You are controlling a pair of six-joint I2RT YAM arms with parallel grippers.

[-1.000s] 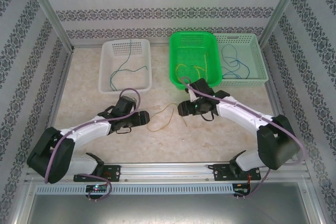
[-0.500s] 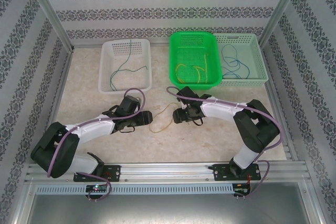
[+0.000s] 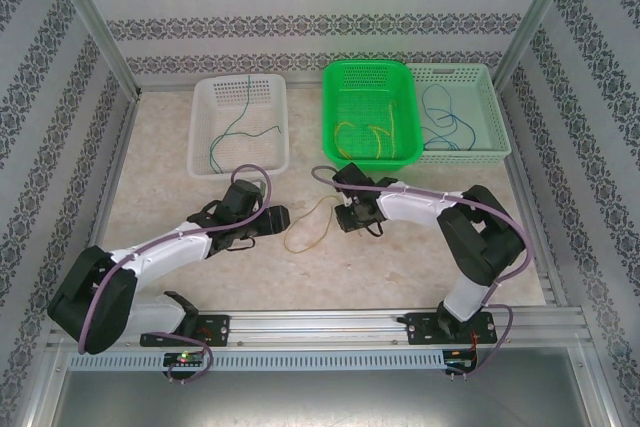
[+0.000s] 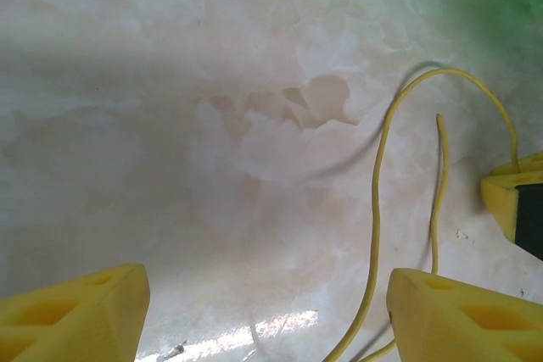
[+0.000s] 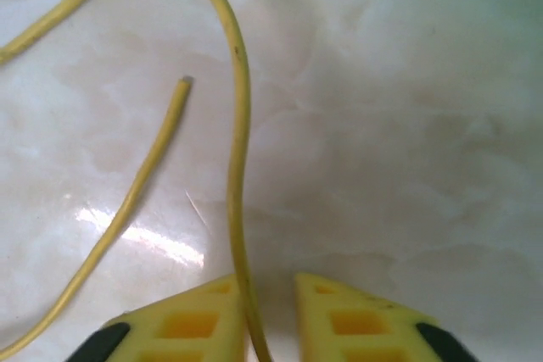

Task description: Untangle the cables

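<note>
A loose yellow cable [image 3: 308, 227] lies in a loop on the marble table between my two grippers. My right gripper [image 3: 343, 219] is low over its right end. In the right wrist view its jaws [image 5: 267, 281] have closed to a narrow slot with the yellow cable [image 5: 240, 125] running between them, pressed against the left finger. My left gripper [image 3: 283, 217] sits at the loop's left side. Its jaws [image 4: 265, 294] stand wide open, and the cable [image 4: 377, 201] passes just inside the right finger without being gripped. The cable's free end [image 4: 439, 118] rests on the table.
At the back stand three baskets. The white basket [image 3: 205, 152] holds a green and blue cable [image 3: 235, 127]. Yellow cables [image 3: 370, 135] lie in the green basket [image 3: 330, 117]. The pale green basket [image 3: 495, 117] holds blue cables [image 3: 440, 117]. A finger of the right gripper [image 4: 517, 201] shows at the right edge of the left wrist view.
My right gripper has come down to the cable's right end, and its jaws have closed in around the cable. The left gripper has barely shifted.
</note>
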